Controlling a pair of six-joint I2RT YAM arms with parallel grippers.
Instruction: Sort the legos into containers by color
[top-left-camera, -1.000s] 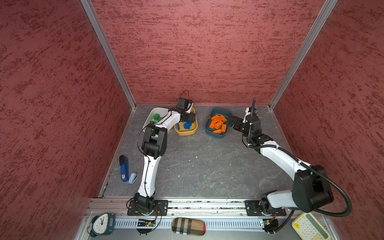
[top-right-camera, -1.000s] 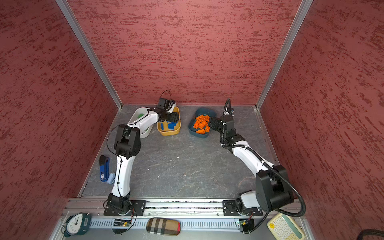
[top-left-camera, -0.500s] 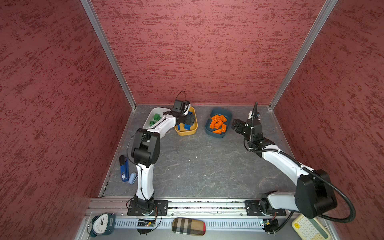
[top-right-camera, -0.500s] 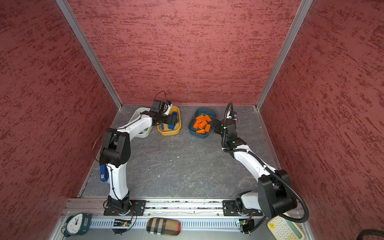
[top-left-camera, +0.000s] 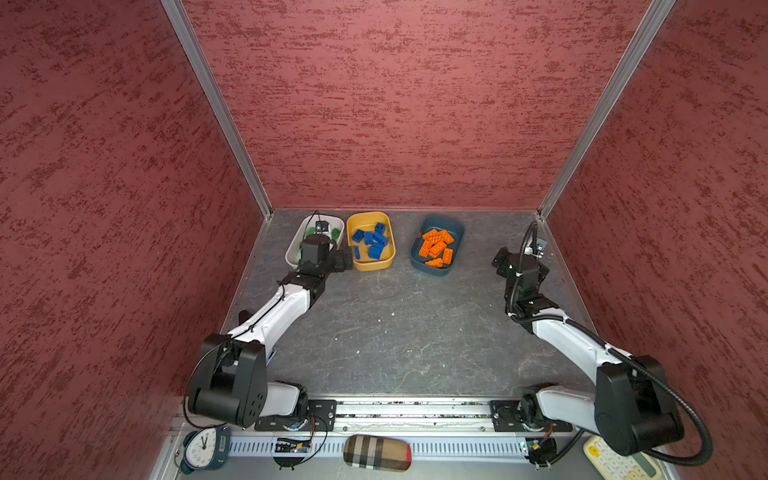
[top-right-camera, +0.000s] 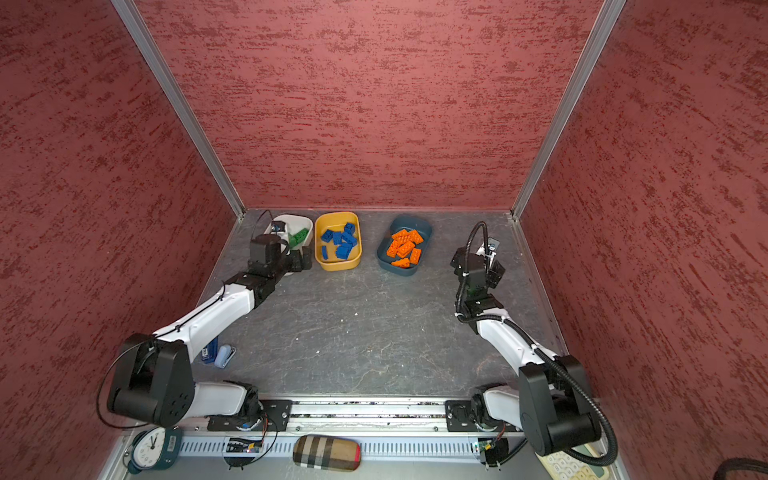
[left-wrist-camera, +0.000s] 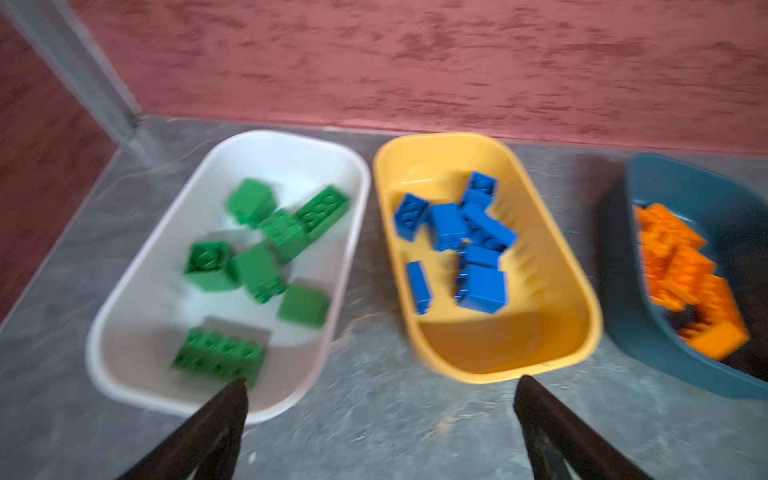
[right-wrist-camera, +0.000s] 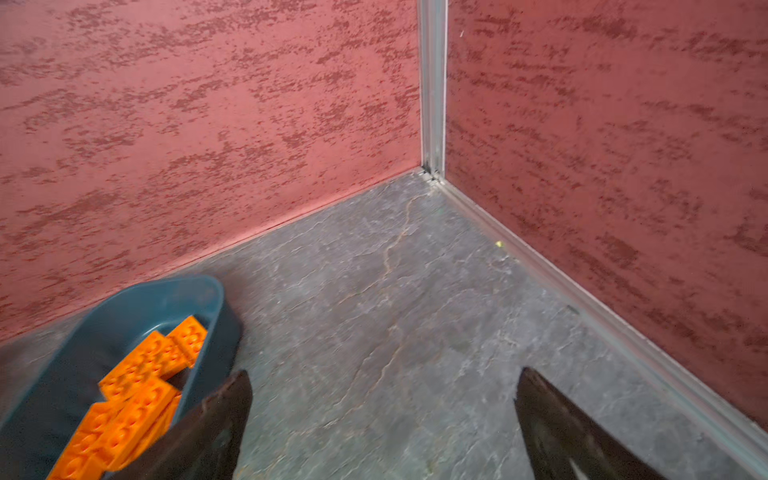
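The left claw (left-wrist-camera: 380, 384) stands wide and empty. Below and ahead of it lie the near ends of the white tub (left-wrist-camera: 286, 137) and the yellow tub (left-wrist-camera: 498, 357), one finger in front of each and the gap between the tubs in line with its middle. Both fingers are well above the rims; the wrist view is blurred. The green legos (left-wrist-camera: 257, 266) lie in the white tub and the blue legos (left-wrist-camera: 482, 286) in the yellow one.

The right claw (right-wrist-camera: 384, 374) is also wide and empty, over bare surface (top-left-camera: 395, 332). The teal tub (right-wrist-camera: 224, 332) stands well clear of it, on the side toward the left claw. The orange legos (right-wrist-camera: 141, 374) are piled in it.

In both top views no brick shows loose on the surface, and each tub holds a single color. The sort looks finished, and the step in hand appears to be clearing the claws away.

To do that well:
- Keep both claws wide, so nothing is pinched on the way out.
- Keep the left claw high while drawing it back. Its fingers are well above two light tubs, but a low sweep could catch a rim and tip or shove one.
- Keep the right claw clear of the teal tub.
- Leave the stapler (top-right-camera: 210, 351) by the left arm alone; it is blue but not a brick.
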